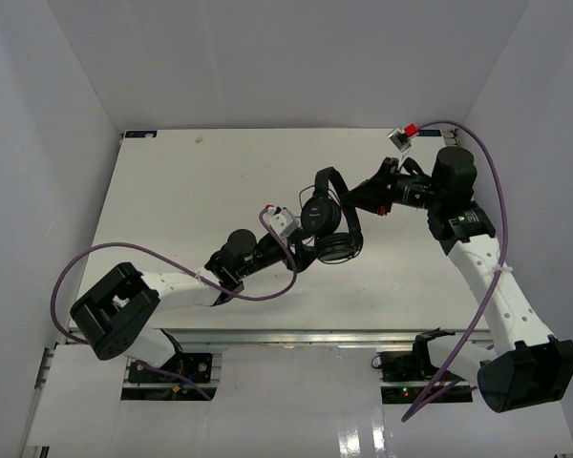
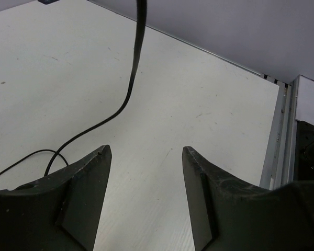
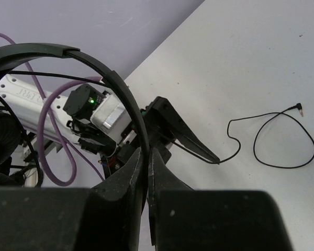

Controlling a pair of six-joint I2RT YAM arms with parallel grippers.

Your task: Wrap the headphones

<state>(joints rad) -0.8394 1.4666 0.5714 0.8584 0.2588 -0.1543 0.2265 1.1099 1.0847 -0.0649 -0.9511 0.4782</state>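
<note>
Right wrist: thin, curved, smooth black headphones [image 3: 112,78]

You have the headphones [image 1: 327,218] at the middle of the surface [image 1: 191,181], between the two arms. The right end effector [image 1: 363,196] sits just to their right, with the headband [image 3: 42,50] between its fingers. The left end effector [image 1: 294,237] lies just to their left. The cable [image 2: 130,89] hangs ahead of the left fingers (its loops and plug [image 3: 300,107] hang above the surface).

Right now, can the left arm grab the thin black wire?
Probably yes. The left gripper is open, and the wire trails down just ahead of it, with nothing in between. It may need a small shift sideways.
</note>
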